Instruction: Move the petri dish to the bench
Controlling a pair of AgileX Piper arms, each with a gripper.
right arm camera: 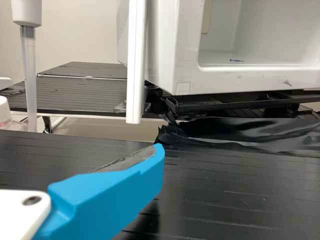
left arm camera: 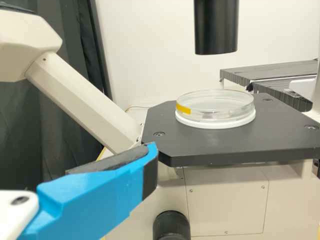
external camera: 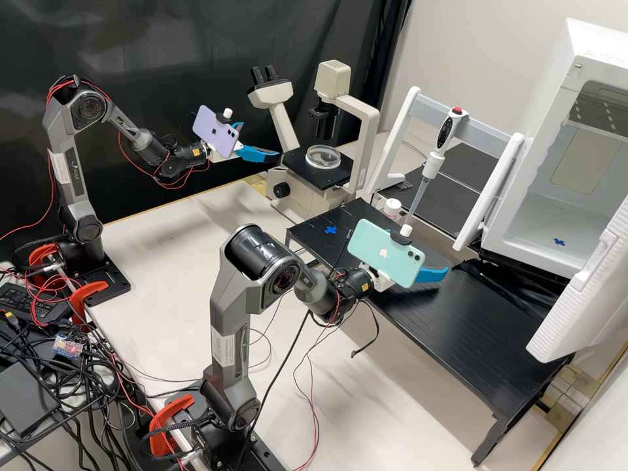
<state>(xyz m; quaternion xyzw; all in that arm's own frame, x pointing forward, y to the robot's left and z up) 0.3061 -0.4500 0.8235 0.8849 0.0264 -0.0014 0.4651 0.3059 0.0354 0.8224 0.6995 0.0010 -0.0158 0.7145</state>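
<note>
right claw: the claw [external camera: 428, 258] over the black raised shelf [external camera: 458, 327], fingers parted, gripping nothing
table: the pale table [external camera: 163, 229] below both arms, likely the place to set down
left claw: the other claw [external camera: 260, 139] beside the microscope [external camera: 278, 183], fingers apart, nothing between them
microscope stage: the dark, flat stage [left arm camera: 240, 142], the petri dish [left arm camera: 215, 104] on it
dish support: a white ring [left arm camera: 220, 121] under the dish; whether it lifts away too, I cannot tell
dish feel: clear, probably light and stiff, smooth enough to slip, brittle if pinched hard
dish parts: perhaps a loose lid, so best kept level
hold: the side wall, low, from two opposite sides, gently; grabbing only the top edge might leave the base behind
side mark: a yellow tag [left arm camera: 183, 108] on the wall, better not rubbed
overhead: the black lens tube [left arm camera: 216, 25] above the stage; lift a little, then draw out sideways
</note>
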